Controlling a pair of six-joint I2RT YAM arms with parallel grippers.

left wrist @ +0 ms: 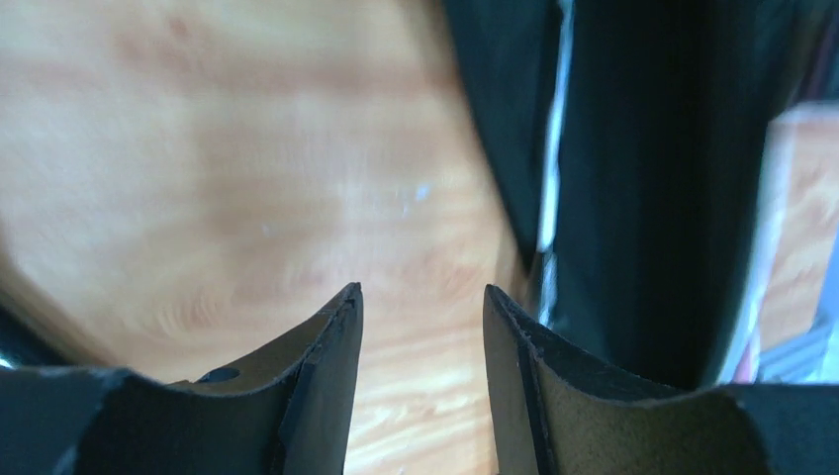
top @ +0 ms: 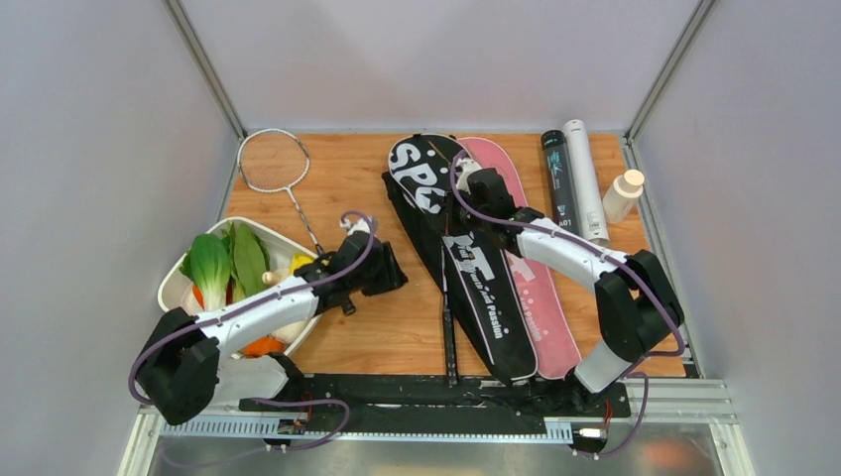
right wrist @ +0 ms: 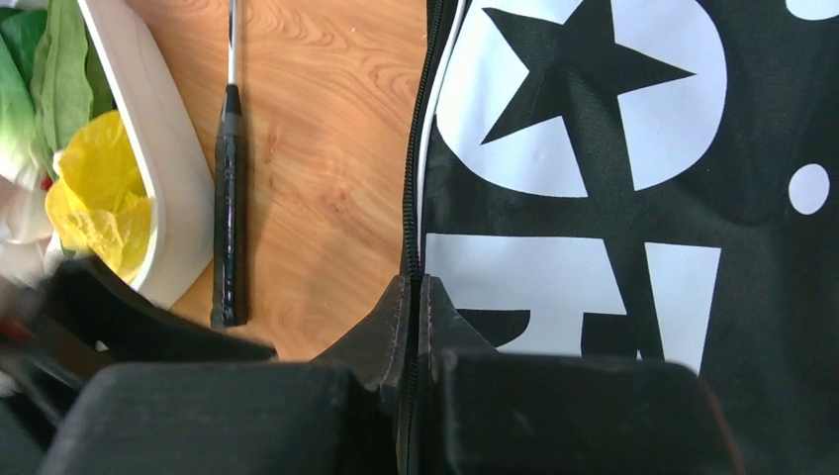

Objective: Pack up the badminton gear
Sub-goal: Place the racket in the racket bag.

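Observation:
The black "SPORT" racket bag (top: 474,283) lies in the middle of the table, partly over the pink bag (top: 540,297). My right gripper (top: 464,177) is shut on the black bag's zipper edge (right wrist: 414,198), near the bag's wide end. My left gripper (left wrist: 422,289) hovers open over bare wood just left of the black bag (left wrist: 633,198), with nothing between its fingers. A silver racket (top: 272,159) lies at the back left, its black handle (right wrist: 229,228) beside the tray. A black tube (top: 558,183) and a white tube (top: 585,178) lie at the back right.
A white tray (top: 171,283) of vegetables stands at the left, under my left arm. A small white bottle (top: 623,195) with a tan cap stands at the right edge next to the tubes. Walls close in the table on three sides.

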